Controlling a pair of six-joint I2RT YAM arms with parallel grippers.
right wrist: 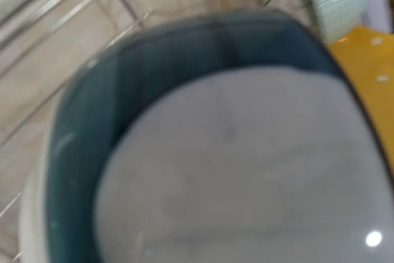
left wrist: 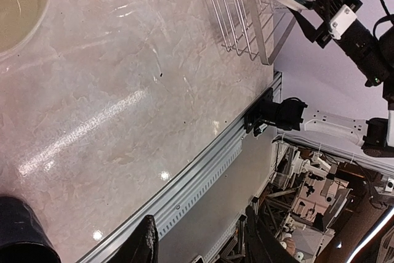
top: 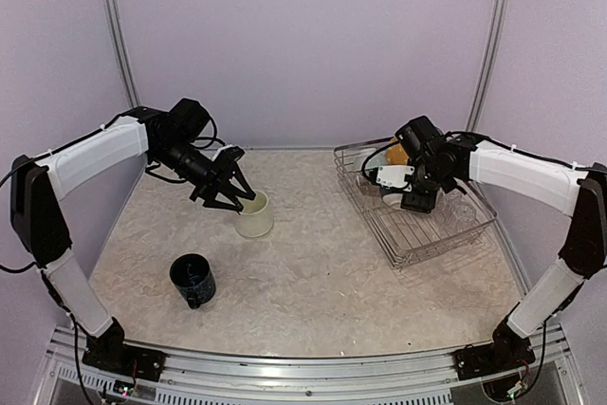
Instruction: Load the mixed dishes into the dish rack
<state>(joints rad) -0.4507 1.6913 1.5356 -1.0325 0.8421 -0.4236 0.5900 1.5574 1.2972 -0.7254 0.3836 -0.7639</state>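
Right pincer [top: 410,198] clamped on grey-teal cup [right wrist: 80,152], hanging over dish rack [top: 446,244] interior; I'd lower straight down. Left pincer [top: 239,203] part open, just beside cream mug [top: 254,219] on tabletop [top: 313,277], nearer arm for it

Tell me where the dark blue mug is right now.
In the top view, the dark blue mug stands upright on the left half of the table, nearer the near edge than the cream mug and far left of the dish rack.
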